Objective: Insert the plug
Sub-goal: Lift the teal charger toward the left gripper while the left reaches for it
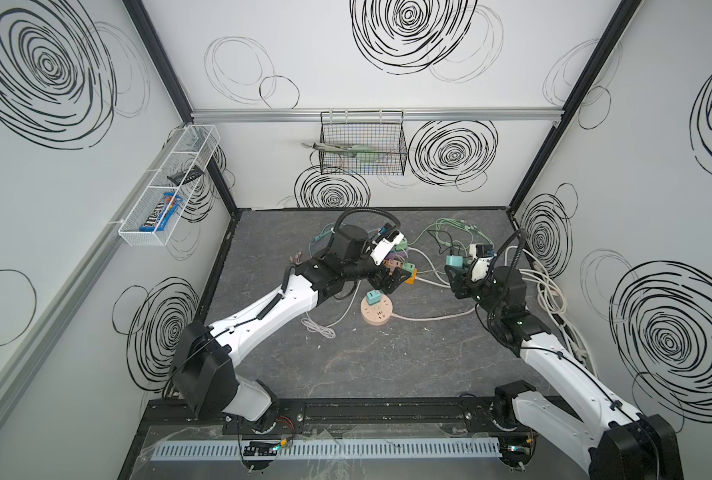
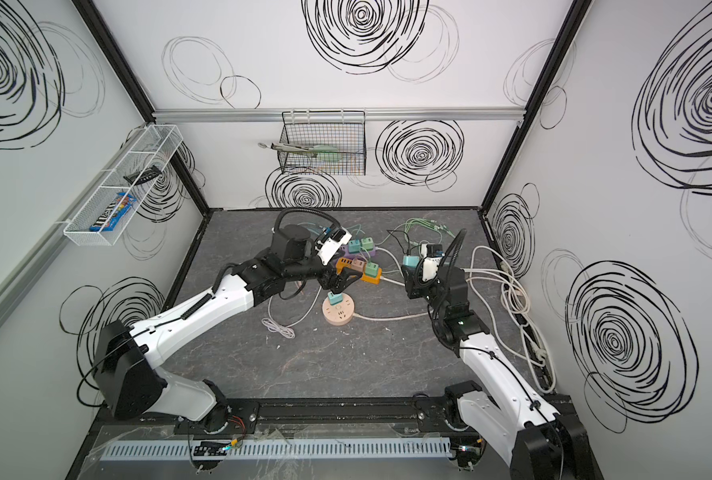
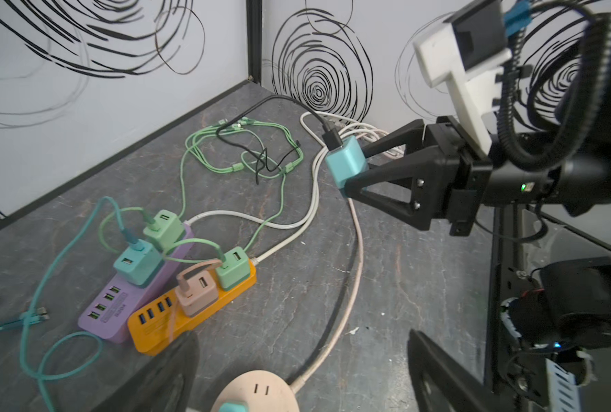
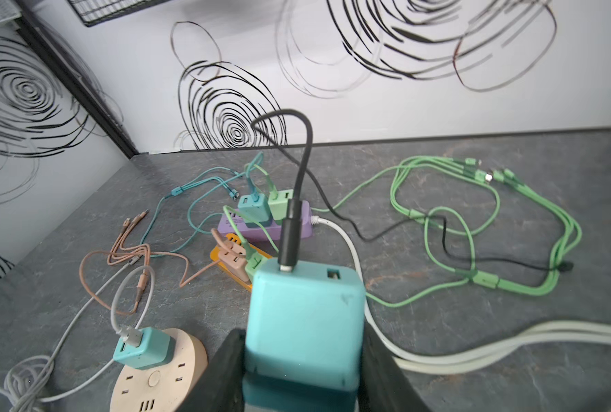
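Transport step: right pincer [image 3: 355,171] clamps teal plug [image 4: 305,321], left pincer [image 1: 387,286] gapes empty; next, probably swing toward round socket [image 1: 378,314] at its eight o'clock.

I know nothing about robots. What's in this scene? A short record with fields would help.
Right gripper: shut on teal charger, held in the air
Charger's cable: black cable plugged into it
Left gripper: open, empty, beside round power strip
Round strip: second charger, teal, plugged in
Behind: purple power strip, orange power strip, both holding chargers
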